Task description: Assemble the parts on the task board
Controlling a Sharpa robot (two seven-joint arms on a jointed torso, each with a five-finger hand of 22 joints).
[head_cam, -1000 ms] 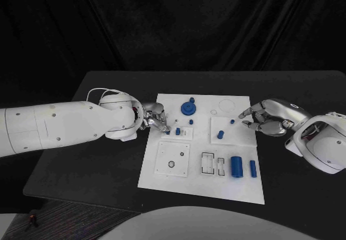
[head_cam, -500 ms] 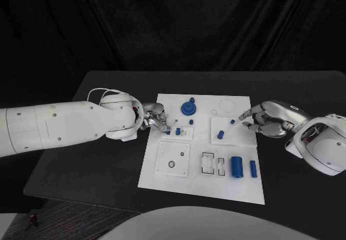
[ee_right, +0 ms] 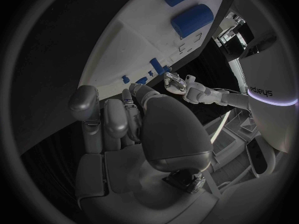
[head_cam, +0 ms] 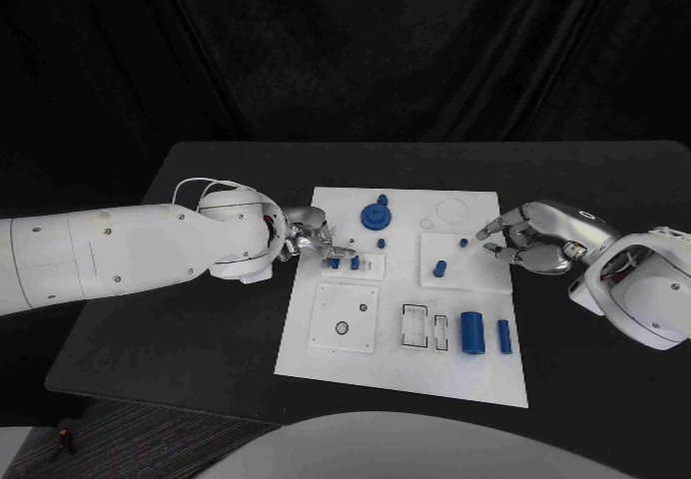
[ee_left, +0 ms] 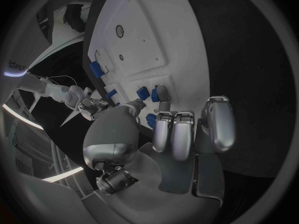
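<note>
Black desk (head_cam: 202, 329) carries the white task board (head_cam: 406, 344) at its middle, long side running away from the robot.

Left robot hand (head_cam: 310, 240) sits at the board's left edge, fingers reaching over the rim to two small blue parts (head_cam: 345, 263) standing on a small white block. In the left wrist view the fingertips (ee_left: 161, 92) lie against those blue pieces (ee_left: 142, 92); whether one is pinched or merely touched I cannot tell.

Right robot hand (head_cam: 524, 239) rests at the board's right edge, fingers curled inward, nothing visible in them. A small blue peg (head_cam: 463, 241) stands just beside its fingertips, a blue part (head_cam: 440, 267) a little further in on the same raised white square.

Large blue gear (head_cam: 375, 215) sits near the far edge, between the two hands. Two blue cylinders (head_cam: 487, 333) lie side by side at the near right, well apart from both hands.
</note>
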